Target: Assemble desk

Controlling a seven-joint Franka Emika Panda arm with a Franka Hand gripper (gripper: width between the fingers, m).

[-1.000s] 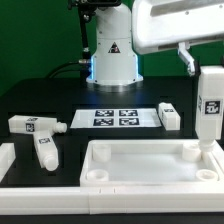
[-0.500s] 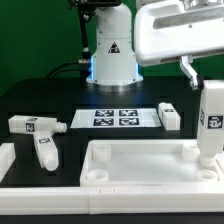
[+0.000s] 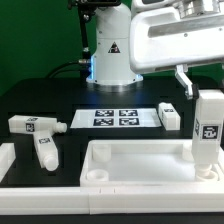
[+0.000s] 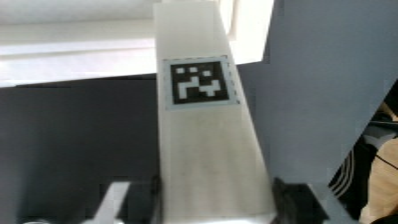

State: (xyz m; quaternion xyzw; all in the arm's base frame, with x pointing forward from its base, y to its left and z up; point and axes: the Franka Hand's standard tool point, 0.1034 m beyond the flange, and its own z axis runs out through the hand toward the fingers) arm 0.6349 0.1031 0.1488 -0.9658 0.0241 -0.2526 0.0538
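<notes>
A white post leg (image 3: 207, 130) stands upright, long axis vertical, its foot at the corner of the tabletop panel (image 3: 140, 168) on the exterior view's right; whether it is seated is unclear. The tool (image 4: 199, 198) clamps the leg at an angle. The loose legs (image 3: 36, 126) lie close together on the surface (image 3: 40, 100).

White leg (image 3: 207, 128), black-and-white tag; white tabletop (image 3: 140, 166); black table (image 3: 40, 105)
</notes>
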